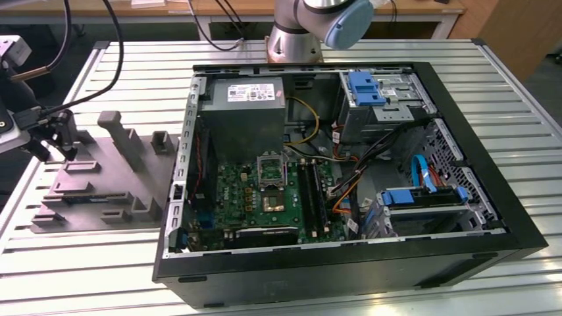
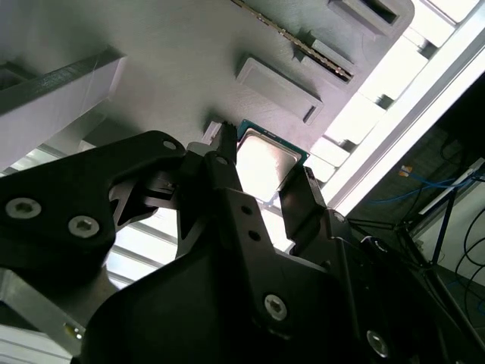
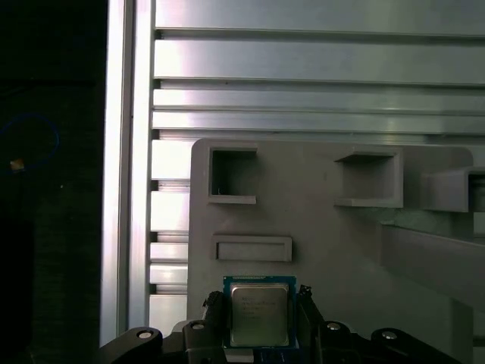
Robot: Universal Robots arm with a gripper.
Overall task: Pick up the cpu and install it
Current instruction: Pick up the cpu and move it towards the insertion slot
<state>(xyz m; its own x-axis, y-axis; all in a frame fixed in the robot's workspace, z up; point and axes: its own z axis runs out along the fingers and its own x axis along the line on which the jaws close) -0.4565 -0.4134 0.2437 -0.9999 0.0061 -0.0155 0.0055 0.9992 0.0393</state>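
One cpu (image 3: pixel 259 315) clamped in the hand (image 3: pixel 259 307) above the edge of a grey fixture block (image 3: pixel 326 235)

One small flat square chip, with a pale silver metal top carrying faint print and a thin green-blue rim, is held above the block's edge. In both wrist views the hand's two black fingers (image 2: pixel 224 163) are closed against its opposite edges. Just beside the cpu the first wrist view shows one shallow rectangular recess (image 3: pixel 252 248), and farther off two square pockets (image 3: pixel 231 176). In the exterior view the hand (image 1: pixel 63 150) is low over the block's end at the exterior view's left. The block rests on one slatted aluminium tabletop (image 1: pixel 97 270), and just beside it lies one open computer case (image 1: pixel 518 227) with one green motherboard (image 1: pixel 233 197) inside
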